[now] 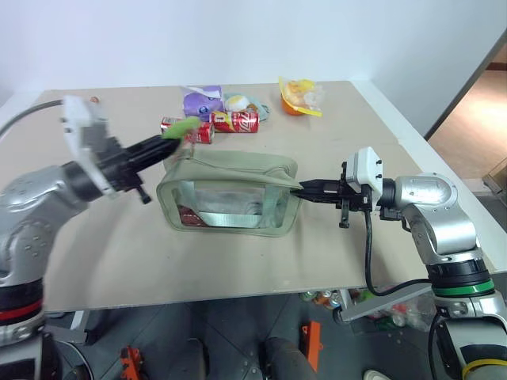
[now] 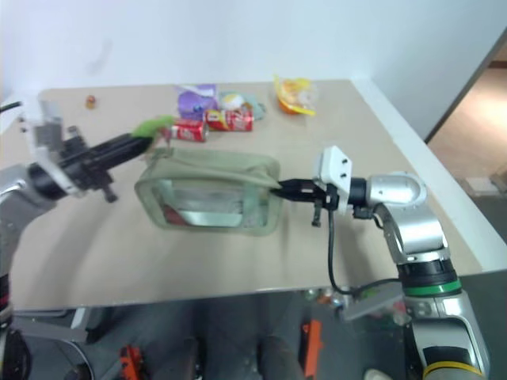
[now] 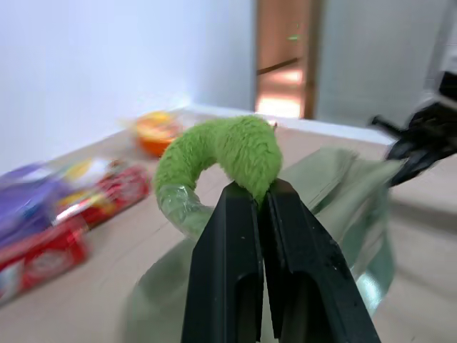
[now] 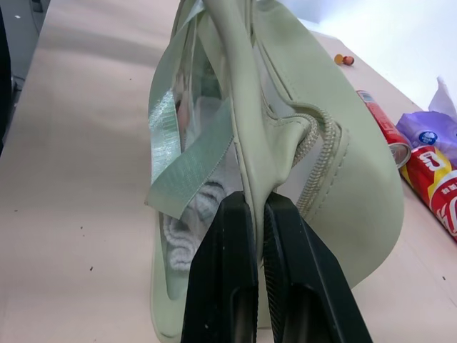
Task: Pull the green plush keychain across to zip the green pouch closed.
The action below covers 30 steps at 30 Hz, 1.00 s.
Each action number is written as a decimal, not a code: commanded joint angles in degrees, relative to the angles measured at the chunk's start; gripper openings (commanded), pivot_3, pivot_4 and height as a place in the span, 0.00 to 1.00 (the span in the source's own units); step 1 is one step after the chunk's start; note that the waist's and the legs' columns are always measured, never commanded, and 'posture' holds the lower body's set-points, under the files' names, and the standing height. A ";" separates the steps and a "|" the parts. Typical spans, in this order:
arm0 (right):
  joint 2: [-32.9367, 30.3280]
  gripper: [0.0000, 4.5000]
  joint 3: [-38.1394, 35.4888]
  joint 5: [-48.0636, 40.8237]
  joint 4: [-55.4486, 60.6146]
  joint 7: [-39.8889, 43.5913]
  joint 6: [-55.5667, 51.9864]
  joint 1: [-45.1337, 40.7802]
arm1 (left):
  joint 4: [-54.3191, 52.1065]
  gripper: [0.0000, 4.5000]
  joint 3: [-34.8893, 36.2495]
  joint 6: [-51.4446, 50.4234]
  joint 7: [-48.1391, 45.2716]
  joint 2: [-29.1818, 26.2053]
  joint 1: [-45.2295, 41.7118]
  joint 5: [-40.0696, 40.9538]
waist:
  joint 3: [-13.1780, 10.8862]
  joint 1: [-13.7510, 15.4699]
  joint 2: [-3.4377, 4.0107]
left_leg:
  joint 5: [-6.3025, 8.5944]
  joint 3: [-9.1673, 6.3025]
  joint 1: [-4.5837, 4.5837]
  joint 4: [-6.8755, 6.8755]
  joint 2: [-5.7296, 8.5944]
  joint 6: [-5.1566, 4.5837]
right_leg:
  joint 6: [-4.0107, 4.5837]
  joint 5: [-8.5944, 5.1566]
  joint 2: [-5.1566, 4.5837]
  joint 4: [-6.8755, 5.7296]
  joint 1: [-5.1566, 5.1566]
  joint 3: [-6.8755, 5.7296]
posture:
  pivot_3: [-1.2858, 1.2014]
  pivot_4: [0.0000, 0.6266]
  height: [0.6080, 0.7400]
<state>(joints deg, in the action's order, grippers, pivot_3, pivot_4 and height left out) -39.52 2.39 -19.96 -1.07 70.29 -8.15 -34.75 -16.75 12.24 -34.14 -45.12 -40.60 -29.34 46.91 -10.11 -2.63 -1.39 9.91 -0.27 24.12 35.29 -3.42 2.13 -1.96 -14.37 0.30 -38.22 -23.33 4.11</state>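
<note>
Left hand point(image 1: 176, 136) clamped on the keychain point(image 1: 182, 127), upper left of centre, at the pouch's point(image 1: 230, 194) left top corner. Right hand point(image 1: 302, 190) pinches the pouch's right end; pouch mid-desk point(image 1: 119, 245).

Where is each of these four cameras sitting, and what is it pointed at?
Head, both eyes: look forward and down at the table; both arms show.
Left wrist: looks along the left gripper, shut on the green plush keychain.
Right wrist: looks along the right gripper, pinching the green pouch.
Shared: pouch, red cans.
</note>
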 commanded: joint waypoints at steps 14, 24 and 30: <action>0.40 0.00 0.21 0.92 0.25 0.00 0.55 -1.59 | 5.42 0.51 -9.08 1.84 -13.92 -3.93 -7.90 -9.87 | -0.01 -0.10 -0.01 | 0.00 -0.02 0.01 0.06 -0.03 0.00 | 0.00 0.04 0.08 -0.01 -0.02 0.04 | 0.52 0.24 1.00; 1.13 0.00 0.41 1.08 -0.60 0.16 1.16 -1.43 | -2.82 0.59 4.95 -4.63 -9.76 -11.13 6.32 -6.05 | -0.03 -0.11 0.01 | 0.06 0.02 0.01 0.03 -0.13 -0.07 | 0.07 -0.04 0.11 -0.02 -0.06 0.04 | 0.52 0.24 1.00; 1.69 0.00 0.79 1.24 -0.92 0.14 1.14 -1.97 | -5.90 0.59 6.09 -1.32 -1.70 -5.40 14.50 -8.96 | -0.04 -0.07 0.00 | 0.05 0.00 -0.02 0.08 -0.15 -0.04 | 0.10 0.04 0.13 -0.03 -0.03 0.02 | 0.52 0.24 1.00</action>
<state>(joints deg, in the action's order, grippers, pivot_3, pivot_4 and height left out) -37.97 2.63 -18.76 -2.53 70.10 -7.56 -35.72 -21.67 17.31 -37.07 -48.84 -46.52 -15.37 39.47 -10.14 -2.70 -1.39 9.96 -0.27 24.07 35.38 -3.57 2.10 -1.85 -14.31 0.43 -38.26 -23.34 4.13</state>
